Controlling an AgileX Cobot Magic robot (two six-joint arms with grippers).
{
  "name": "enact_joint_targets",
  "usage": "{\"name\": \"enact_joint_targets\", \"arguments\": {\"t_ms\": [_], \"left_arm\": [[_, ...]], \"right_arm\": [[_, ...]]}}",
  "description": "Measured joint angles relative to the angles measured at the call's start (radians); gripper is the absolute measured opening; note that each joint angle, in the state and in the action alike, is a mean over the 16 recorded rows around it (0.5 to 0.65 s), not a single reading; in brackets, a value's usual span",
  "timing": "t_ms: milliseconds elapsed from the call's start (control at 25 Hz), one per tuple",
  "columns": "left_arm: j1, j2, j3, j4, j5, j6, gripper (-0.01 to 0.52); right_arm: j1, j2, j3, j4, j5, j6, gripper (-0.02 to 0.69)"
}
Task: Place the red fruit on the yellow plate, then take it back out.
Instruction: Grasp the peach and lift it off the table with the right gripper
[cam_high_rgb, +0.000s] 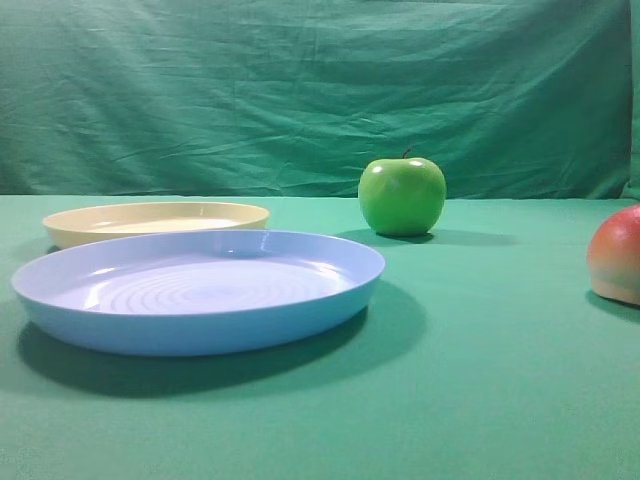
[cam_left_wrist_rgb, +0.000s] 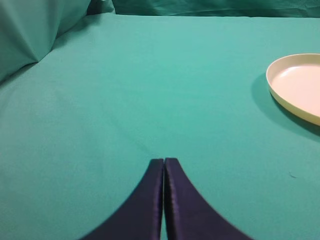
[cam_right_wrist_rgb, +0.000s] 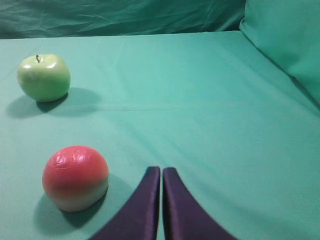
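Observation:
The red fruit (cam_high_rgb: 617, 254) rests on the green cloth at the right edge of the exterior view, cut off by the frame. In the right wrist view the red fruit (cam_right_wrist_rgb: 75, 177) lies to the left of my right gripper (cam_right_wrist_rgb: 162, 170), which is shut and holds nothing. The yellow plate (cam_high_rgb: 155, 221) sits empty at the far left, behind the blue plate. Its rim (cam_left_wrist_rgb: 295, 85) shows at the right of the left wrist view, well away from my left gripper (cam_left_wrist_rgb: 164, 160), shut over bare cloth. Neither gripper shows in the exterior view.
A large light blue plate (cam_high_rgb: 200, 290) stands in front of the yellow one. A shiny green apple (cam_high_rgb: 402, 195) sits mid-table; the green apple (cam_right_wrist_rgb: 43, 77) lies beyond the red fruit. Green cloth covers the table and hangs behind.

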Motion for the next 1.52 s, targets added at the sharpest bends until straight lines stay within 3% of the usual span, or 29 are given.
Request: {"name": "enact_joint_targets", "arguments": {"t_ms": [280, 600, 800, 960, 1200, 1520], "left_arm": [[0.000, 0.000, 0.000, 0.000, 0.000, 0.000, 0.000], [0.000, 0.000, 0.000, 0.000, 0.000, 0.000, 0.000], [0.000, 0.000, 0.000, 0.000, 0.000, 0.000, 0.000], [0.000, 0.000, 0.000, 0.000, 0.000, 0.000, 0.000], [0.000, 0.000, 0.000, 0.000, 0.000, 0.000, 0.000], [0.000, 0.000, 0.000, 0.000, 0.000, 0.000, 0.000]], "right_arm": [[0.000, 0.000, 0.000, -0.009, -0.038, -0.076, 0.000], [0.000, 0.000, 0.000, -0.015, -0.243, -0.147, 0.000], [0.000, 0.000, -0.001, -0.013, -0.408, -0.111, 0.000], [0.000, 0.000, -0.026, -0.012, -0.449, -0.049, 0.000], [0.000, 0.033, -0.133, -0.007, -0.336, 0.049, 0.000], [0.000, 0.170, -0.354, 0.081, 0.026, 0.043, 0.000]]}}
